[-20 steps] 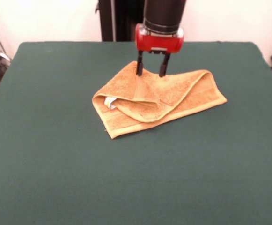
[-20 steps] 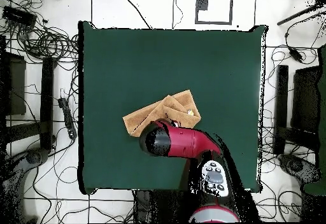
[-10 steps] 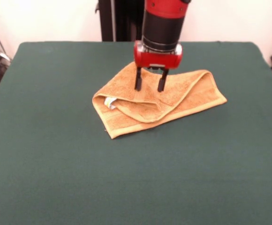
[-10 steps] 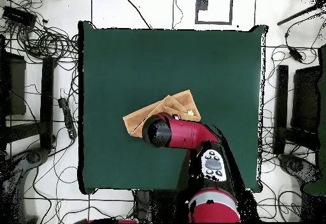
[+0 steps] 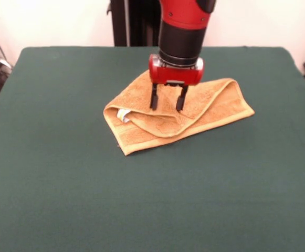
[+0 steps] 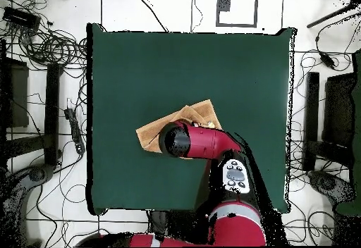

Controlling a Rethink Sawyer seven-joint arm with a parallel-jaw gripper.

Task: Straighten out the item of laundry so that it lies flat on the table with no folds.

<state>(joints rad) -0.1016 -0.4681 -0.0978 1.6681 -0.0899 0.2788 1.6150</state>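
The orange-tan towel (image 5: 194, 107) lies folded over itself on the dark green table (image 5: 63, 173), a little behind the middle, with a small white label (image 5: 123, 114) at its left fold. My gripper (image 5: 167, 105) is open, fingers pointing down, their tips at or just above the towel's upper layer near its middle. In the overhead view the red arm (image 6: 204, 141) covers much of the towel (image 6: 201, 111); the gripper itself is hidden there.
The robot's black pedestal (image 5: 131, 23) stands behind the table's far edge. Cables and dark stands (image 6: 53, 97) lie on the floor around the table in the overhead view.
My gripper has come down and forward over the towel, from its rear edge toward its middle. It stays open. The towel has not moved.
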